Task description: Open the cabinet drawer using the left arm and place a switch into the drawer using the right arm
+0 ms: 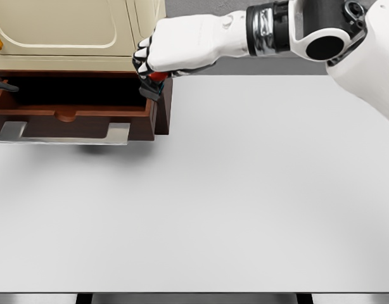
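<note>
Head view, looking down onto a plain white table (245,202) that fills most of the frame. At about ten o'clock, against the table's far edge, stands a cream-coloured cabinet (68,31) with panelled doors. Beneath the doors its dark reddish-brown wooden drawer (74,120) is pulled out toward the viewer. A flat silver bar handle (64,133) runs across the drawer's front, and the inside of the drawer is dark and in shadow.

From two o'clock, the white right arm (296,31) reaches across the top of the picture toward the cabinet, with a black and metallic joint near the wrist. The right hand (158,60) sits at about eleven o'clock, directly over the drawer's right rear corner. Its fingers are curled tight around a small object with red and dark parts, the switch (154,82). The switch pokes out below the fingers, just above the drawer's right wall. Whether it touches the wood cannot be told.

At nine o'clock, on the very left edge of the frame, a small dark tip shows at the drawer's left side. It is a fingertip of the left hand.

The rest of the left hand does not appear.
</note>
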Controlling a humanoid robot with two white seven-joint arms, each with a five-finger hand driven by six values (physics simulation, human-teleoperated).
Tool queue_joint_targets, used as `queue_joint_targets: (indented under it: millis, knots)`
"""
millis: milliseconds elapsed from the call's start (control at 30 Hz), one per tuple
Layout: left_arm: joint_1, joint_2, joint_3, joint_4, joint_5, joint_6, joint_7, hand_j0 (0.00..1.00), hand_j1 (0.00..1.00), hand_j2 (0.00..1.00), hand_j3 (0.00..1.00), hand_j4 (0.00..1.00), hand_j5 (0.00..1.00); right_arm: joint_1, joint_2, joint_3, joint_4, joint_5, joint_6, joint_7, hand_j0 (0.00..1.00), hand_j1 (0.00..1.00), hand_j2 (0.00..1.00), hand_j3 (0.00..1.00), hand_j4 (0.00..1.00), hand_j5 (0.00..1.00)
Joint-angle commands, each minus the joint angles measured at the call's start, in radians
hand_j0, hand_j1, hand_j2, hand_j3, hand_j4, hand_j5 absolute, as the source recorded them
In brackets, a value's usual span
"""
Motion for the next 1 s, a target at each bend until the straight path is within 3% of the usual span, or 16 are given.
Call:
queue_joint_targets:
  millis: [0, 167, 367, 600, 967]
  knots:
    - [0.0, 0.002, 0.002, 0.0, 0.008, 0.003, 0.0, 1.0, 1.0, 1.0, 1.0, 1.0, 1.0, -0.002, 0.019, 0.019, -0.005, -0.021, 0.004, 0.0, 0.29, 0.29, 0.29, 0.29, 0.29, 0.29]
    - [0.001, 0.002, 0.002, 0.0, 0.008, 0.003, 0.0, 1.0, 1.0, 1.0, 1.0, 1.0, 1.0, -0.029, 0.051, 0.044, 0.008, -0.028, 0.004, 0.0, 0.29, 0.29, 0.29, 0.29, 0.29, 0.29]
    - [0.0, 0.002, 0.003, -0.003, 0.008, 0.003, 0.0, 1.0, 1.0, 1.0, 1.0, 1.0, 1.0, -0.084, 0.154, 0.074, 0.174, -0.028, 0.004, 0.0, 0.29, 0.29, 0.29, 0.29, 0.29, 0.29]
    - [0.001, 0.002, 0.002, -0.003, 0.008, 0.003, 0.0, 1.0, 1.0, 1.0, 1.0, 1.0, 1.0, -0.11, 0.244, 0.099, 0.286, -0.028, 0.004, 0.0, 0.31, 0.31, 0.31, 0.31, 0.31, 0.31]
    - [0.001, 0.009, 0.002, -0.006, 0.009, 0.003, 0.0, 1.0, 1.0, 1.0, 1.0, 1.0, 1.0, -0.152, 0.335, 0.14, 0.449, -0.027, 0.004, 0.0, 0.31, 0.31, 0.31, 0.31, 0.31, 0.31]
